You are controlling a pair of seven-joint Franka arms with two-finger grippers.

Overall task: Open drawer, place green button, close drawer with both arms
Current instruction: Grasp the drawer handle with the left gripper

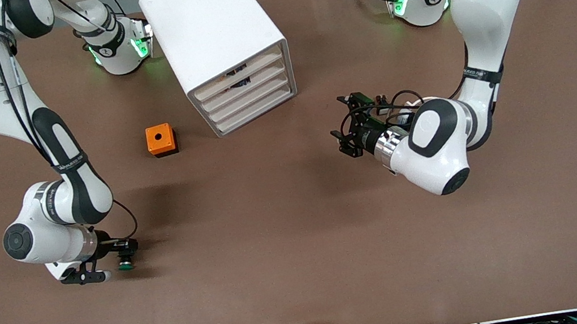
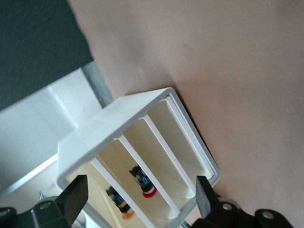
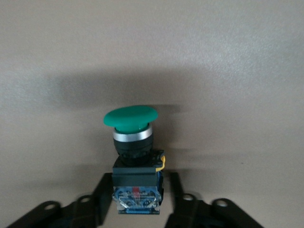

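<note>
Button [image 3: 134, 156] sits low over the surface [image 1: 302, 251] toward the right arm's end, and I see its long axis running straight out from the right pincer [image 3: 135, 199], green cap leading and dark body back between the fingers, which are closing on the body. I can read no writing on it. My left pincer [image 2: 137, 194] hangs over bare surface facing the cabinet [image 1: 215, 35], fingers spread wide and holding nothing. The drawer [image 1: 251, 102], third down, is shut. An orange cube [image 1: 160, 140] lies beside the cabinet.
</note>
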